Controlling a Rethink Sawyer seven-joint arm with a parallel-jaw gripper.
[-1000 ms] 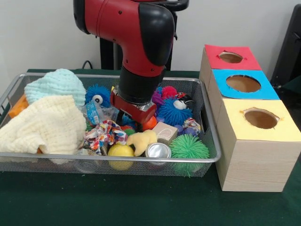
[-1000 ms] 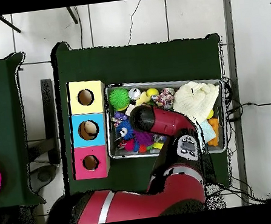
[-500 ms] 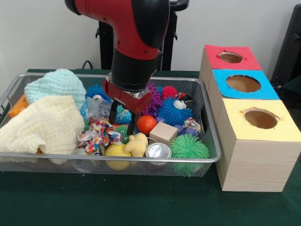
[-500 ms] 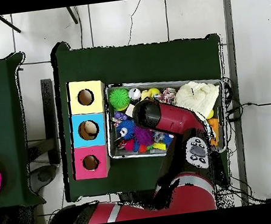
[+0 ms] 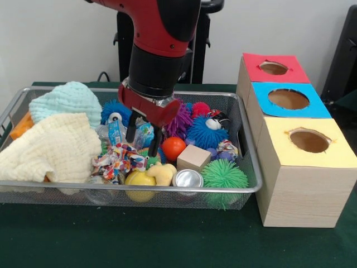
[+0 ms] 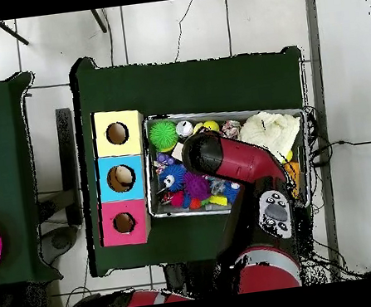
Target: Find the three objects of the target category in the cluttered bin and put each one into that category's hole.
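Rising since the earlier frame, pincer (image 5: 144, 135) is hanging apart, empty; descending blindly risks snagging candy wrapper (image 5: 118, 159) at 7 o'clock

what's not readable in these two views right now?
- End effector: hidden under the arm in the overhead view; only the front view shows it, open and empty.
- Bin middle: the arm covers it in the overhead view.
- Under the yellow cloth and blue cloth: hidden in both views.
- Inside the three holes, e.g. the yellow hole: too dark to tell the contents.
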